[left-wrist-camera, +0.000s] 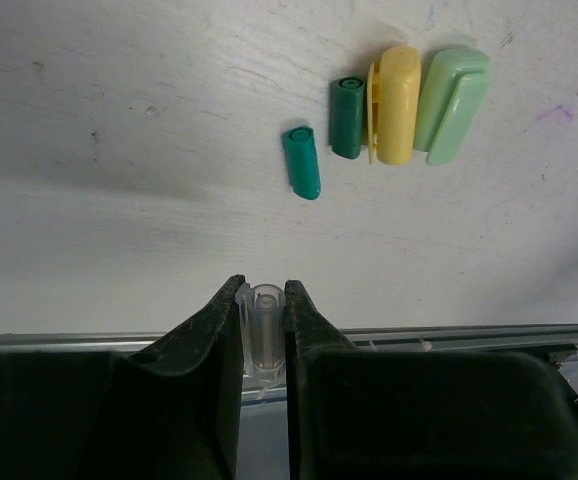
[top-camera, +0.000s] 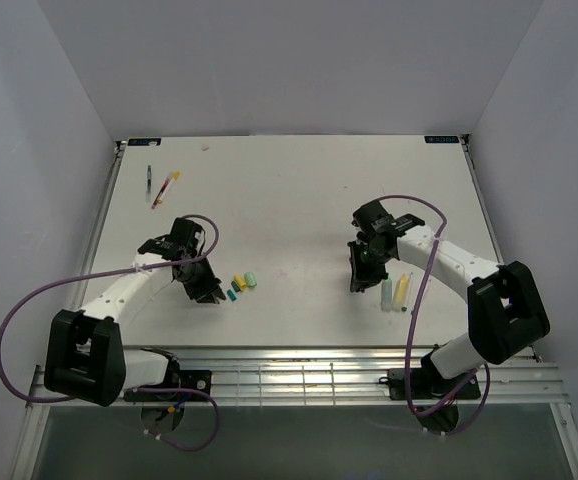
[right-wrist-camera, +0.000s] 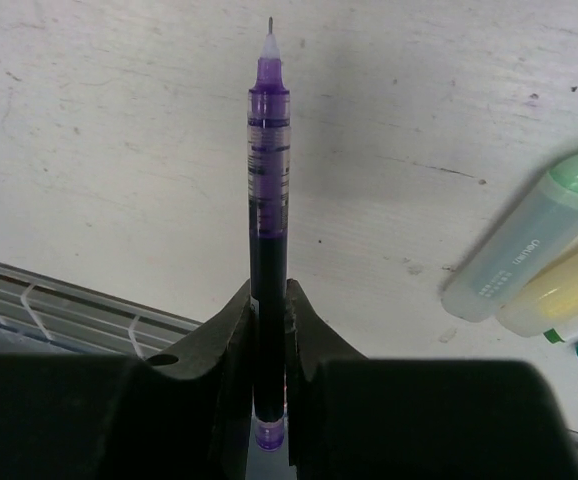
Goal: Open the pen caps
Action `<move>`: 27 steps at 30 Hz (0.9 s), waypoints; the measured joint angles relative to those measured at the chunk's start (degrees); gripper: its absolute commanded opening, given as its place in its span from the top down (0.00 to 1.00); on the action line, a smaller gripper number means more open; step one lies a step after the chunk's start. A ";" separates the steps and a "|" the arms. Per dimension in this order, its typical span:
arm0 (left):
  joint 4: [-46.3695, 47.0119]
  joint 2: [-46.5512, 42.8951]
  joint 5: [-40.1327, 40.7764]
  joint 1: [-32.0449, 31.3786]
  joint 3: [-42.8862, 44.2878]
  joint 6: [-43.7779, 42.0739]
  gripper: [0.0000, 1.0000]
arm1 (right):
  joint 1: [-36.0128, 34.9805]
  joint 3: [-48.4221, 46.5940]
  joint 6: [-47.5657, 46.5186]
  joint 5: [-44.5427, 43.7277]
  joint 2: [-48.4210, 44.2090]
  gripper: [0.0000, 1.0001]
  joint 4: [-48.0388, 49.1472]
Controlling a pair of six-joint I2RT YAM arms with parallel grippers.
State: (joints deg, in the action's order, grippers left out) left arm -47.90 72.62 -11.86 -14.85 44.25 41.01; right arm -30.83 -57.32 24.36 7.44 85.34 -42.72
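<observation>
Clamps the left claw (left-wrist-camera: 264,292) on a clear cap (left-wrist-camera: 265,335), held upright between the fingers with its long axis in line with them. Clamps the right claw (right-wrist-camera: 268,295) on a purple pen (right-wrist-camera: 268,150), bare of any cap, long axis running straight out from the fingers and fine tip pointing away.

Finds the other caps on the desk (left-wrist-camera: 119,200), ahead of the left claw and off to one side, in a loose row: teal cap (left-wrist-camera: 302,162), dark green cap (left-wrist-camera: 347,118), yellow cap (left-wrist-camera: 399,105), light green cap (left-wrist-camera: 452,105). Sets the last three side by side, touching or nearly so, with long axes roughly parallel. From above, puts that row just beside the left claw on its inner side and well apart from the right claw, so makes the left arm much the nearer.

Lays a pale-green marker barrel (right-wrist-camera: 529,250) and a yellow marker barrel (right-wrist-camera: 569,290) side by side on the desk, just beside the right claw on its outer side. Leaves two thin pens (top-camera: 165,188) near the far left corner, well apart from both claws, nearer the left arm.

Shows no container anywhere.

Probably calls next for setting the clear cap down: a short reach toward the row, then fingers parted.
</observation>
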 measured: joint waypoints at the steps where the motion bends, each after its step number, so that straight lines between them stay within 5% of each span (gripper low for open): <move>1: -0.02 0.07 0.31 0.00 -0.37 0.11 0.87 | 0.37 0.57 -0.02 -0.46 0.13 0.92 0.04; 21: 5.57 12.70 2.36 0.07 -0.50 -0.33 0.85 | 4.24 9.05 -0.46 -3.28 0.00 0.90 2.89; 27: 6.21 13.77 1.29 0.04 0.07 -0.33 0.72 | 4.96 11.32 -0.76 -3.28 -0.24 0.87 3.52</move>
State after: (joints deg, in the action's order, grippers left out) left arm -41.69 86.39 -10.57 -14.81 44.31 40.69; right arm -25.87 -46.00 23.59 4.16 85.10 -39.20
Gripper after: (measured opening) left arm 0.265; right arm 0.174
